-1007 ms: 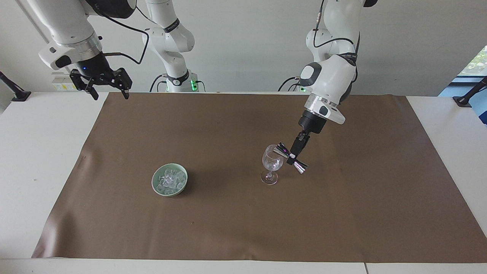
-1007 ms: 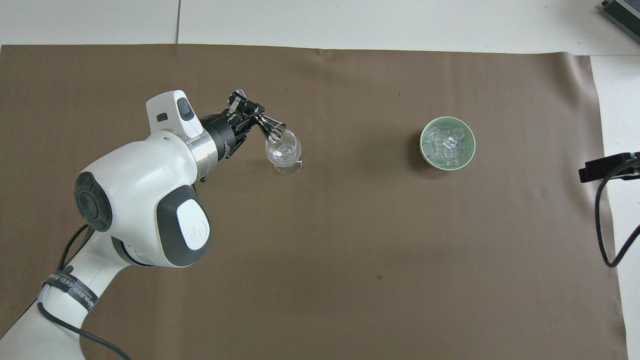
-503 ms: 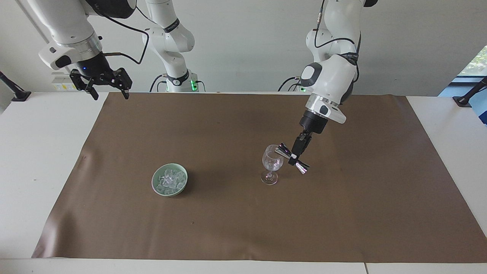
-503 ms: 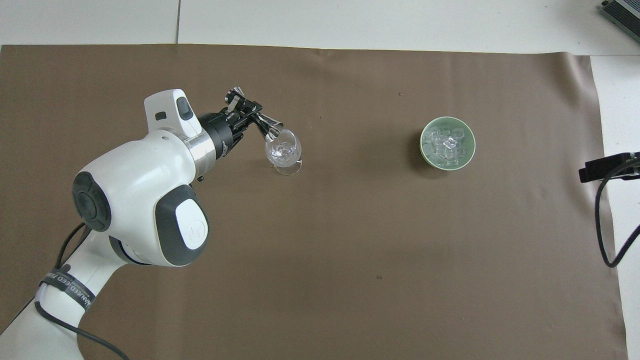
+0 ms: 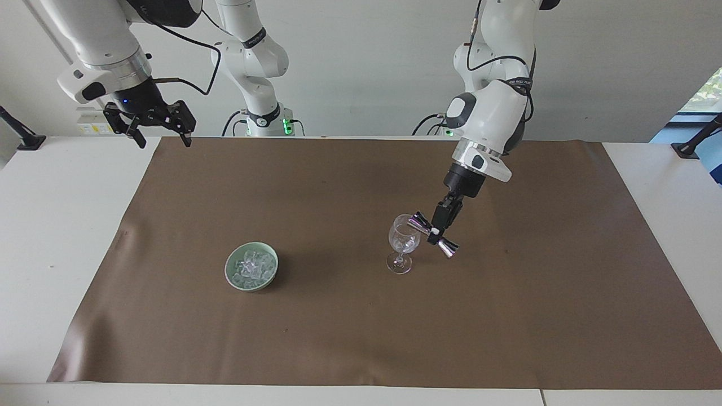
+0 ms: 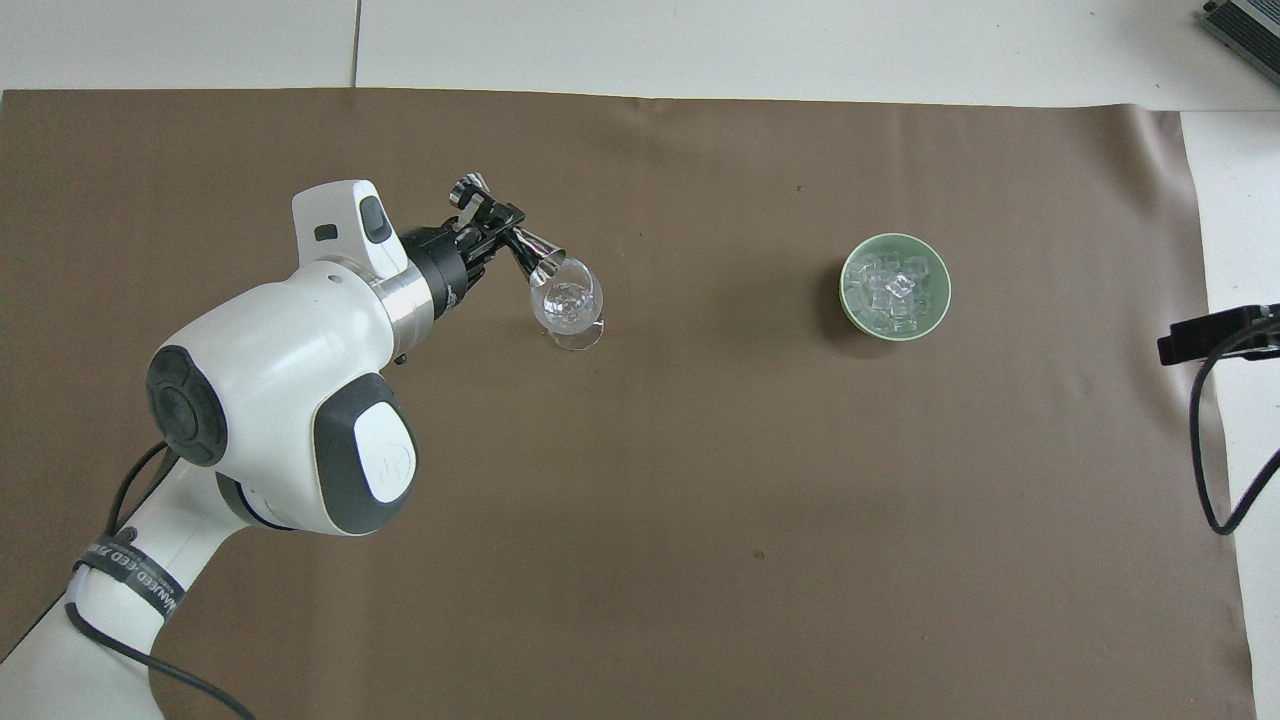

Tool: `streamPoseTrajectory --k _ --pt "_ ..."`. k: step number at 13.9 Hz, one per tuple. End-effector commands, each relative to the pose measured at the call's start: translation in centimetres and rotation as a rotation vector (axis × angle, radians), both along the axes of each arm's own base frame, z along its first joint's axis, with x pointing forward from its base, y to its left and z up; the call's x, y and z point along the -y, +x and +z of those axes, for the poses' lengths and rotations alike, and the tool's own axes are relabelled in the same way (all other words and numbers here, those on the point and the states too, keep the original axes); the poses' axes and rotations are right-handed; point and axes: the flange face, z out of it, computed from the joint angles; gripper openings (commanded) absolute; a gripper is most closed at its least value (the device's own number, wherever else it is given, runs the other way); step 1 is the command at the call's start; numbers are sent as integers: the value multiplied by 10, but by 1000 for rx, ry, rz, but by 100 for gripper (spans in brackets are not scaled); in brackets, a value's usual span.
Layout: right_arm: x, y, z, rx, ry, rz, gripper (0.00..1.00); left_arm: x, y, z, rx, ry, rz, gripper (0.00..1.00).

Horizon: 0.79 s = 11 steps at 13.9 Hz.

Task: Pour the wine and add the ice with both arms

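Brown mat (image 5: 507, 316) over white table (image 5: 51, 225). Left gripper (image 5: 433, 232) clamped on metal jigger (image 5: 434, 234), tipped at wine glass (image 5: 403, 241) rim, two o'clock of the bowl. Ice (image 5: 251, 266) heaped in green bowl (image 5: 232, 278), toward right arm's end. Right gripper (image 5: 160, 135) waiting aloft, fingers apart.

You've got two white arms (image 5: 491, 113), rounded grey-capped joints, black bands with lettering, silver wrist rings, dark cables, black grippers; green lights glow at the bases (image 5: 287, 125).
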Motion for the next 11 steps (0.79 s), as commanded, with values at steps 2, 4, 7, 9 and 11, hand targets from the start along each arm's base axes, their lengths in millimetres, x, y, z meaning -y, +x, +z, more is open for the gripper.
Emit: streamPoseTrajectory --k 2,4,7,9,11 --pt "-1 -6 1 -2 16 -16 100 -5 -11 5 22 21 -7 0" --pt "-1 -6 1 -2 16 -16 100 -4 -11 5 27 30 -14 0" --pt "-2 -6 1 -2 16 -15 100 -5 -11 6 28 30 -13 0" --pt "-2 -6 2 -1 16 -13 100 -5 -11 6 30 31 -13 0" --pt "-3 -6 1 -4 16 -12 100 -5 -11 6 30 31 -13 0"
